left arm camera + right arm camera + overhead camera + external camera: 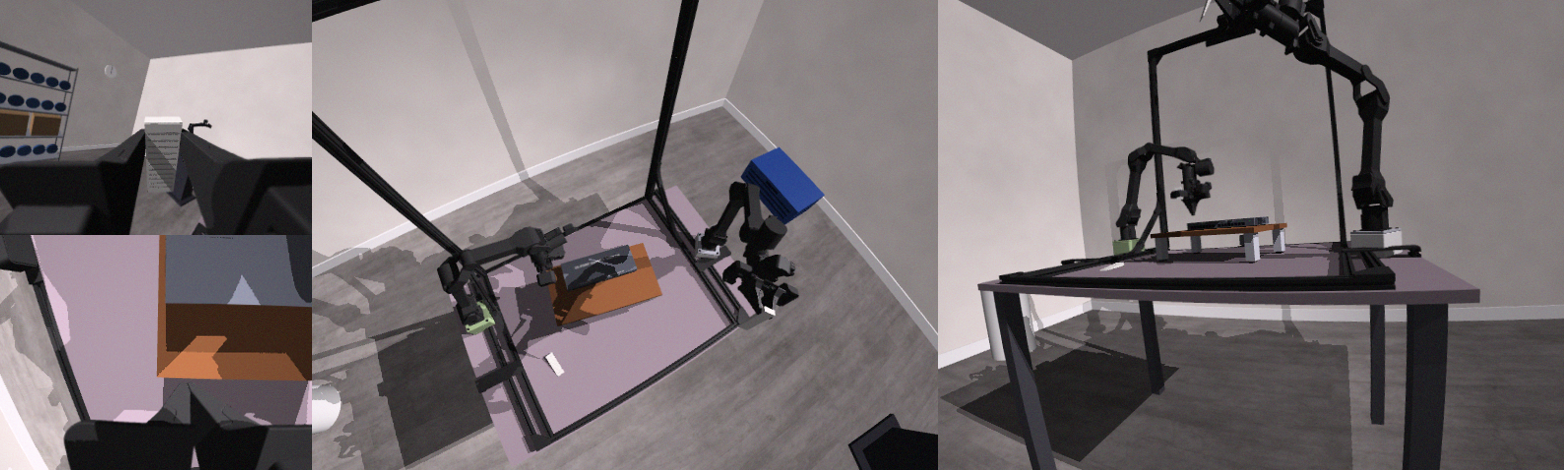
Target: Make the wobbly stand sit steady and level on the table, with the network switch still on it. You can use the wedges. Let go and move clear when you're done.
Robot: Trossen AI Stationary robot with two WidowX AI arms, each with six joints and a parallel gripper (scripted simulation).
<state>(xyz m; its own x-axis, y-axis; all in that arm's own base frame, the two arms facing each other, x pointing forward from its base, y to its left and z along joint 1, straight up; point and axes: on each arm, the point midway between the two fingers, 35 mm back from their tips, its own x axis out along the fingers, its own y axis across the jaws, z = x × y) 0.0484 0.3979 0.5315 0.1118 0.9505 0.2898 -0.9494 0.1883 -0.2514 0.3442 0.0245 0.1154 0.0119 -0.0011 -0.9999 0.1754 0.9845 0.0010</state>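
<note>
The wobbly stand, an orange board (pixel 620 298) (pixel 1220 231) (pixel 190 364) on pale legs, stands mid-table. The network switch (pixel 600 267) (pixel 1228 222) (pixel 212 274) lies on it, toward its back edge in the top view. I cannot tell which leg is off the table. My left gripper (pixel 768 306) is shut on a white wedge (pixel 769 312) (pixel 1206 8) (pixel 163 153), raised high and away from the stand. Another white wedge (pixel 553 364) (pixel 1112 265) lies on the table, in front of the stand's left end. My right gripper (pixel 546 276) (pixel 1192 211) (pixel 186 389) is shut and empty, above the stand's left end.
A black frame (pixel 646 381) (pixel 1191 282) runs around the work area on the table (pixel 636 343) (pixel 1433 282), with uprights at the back corners. A blue box (pixel 787 179) is beyond the left arm's base.
</note>
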